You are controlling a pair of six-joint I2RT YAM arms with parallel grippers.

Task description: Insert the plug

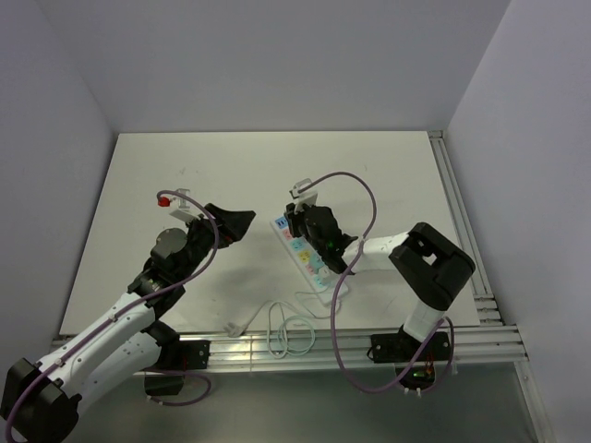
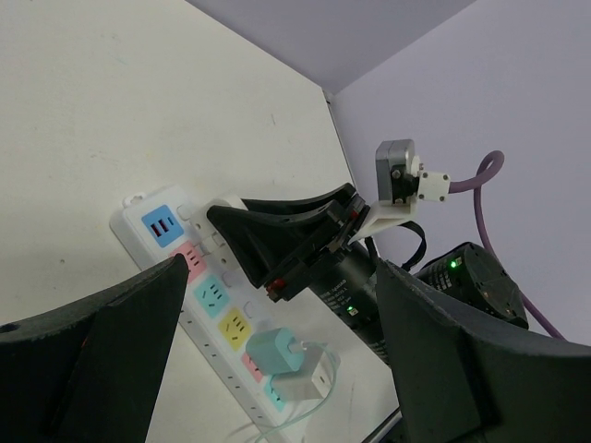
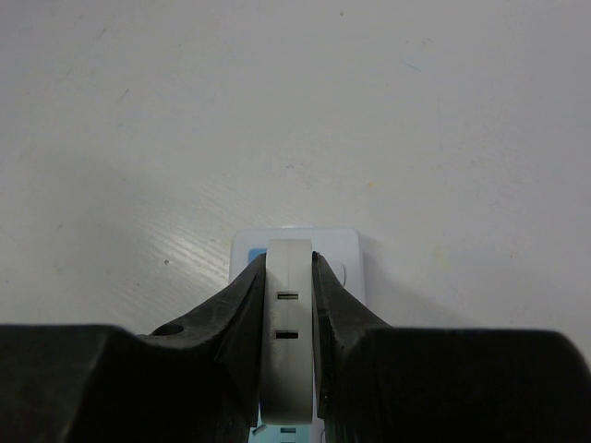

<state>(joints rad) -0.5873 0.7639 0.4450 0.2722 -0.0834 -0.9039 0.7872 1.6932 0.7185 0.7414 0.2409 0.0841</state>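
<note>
A white power strip (image 1: 307, 257) with coloured sockets lies mid-table; it also shows in the left wrist view (image 2: 175, 242). A teal charger (image 2: 274, 353) and a white adapter (image 2: 312, 380) sit in its near sockets. My right gripper (image 3: 288, 263) is shut on a white plug (image 3: 288, 341) with two slots in its face. It holds the plug just above the strip's blue end (image 3: 247, 251). In the top view the right gripper (image 1: 297, 220) is over the strip's far end. My left gripper (image 1: 242, 221) is open and empty, left of the strip, its fingers (image 2: 102, 355) framing the strip.
A thin white cable (image 1: 288, 334) lies looped near the front edge, with a small white connector (image 1: 235, 328) at its end. Purple cables (image 1: 365, 198) arc over both arms. Aluminium rails (image 1: 457, 221) run along the right and front edges. Walls close in behind and on both sides.
</note>
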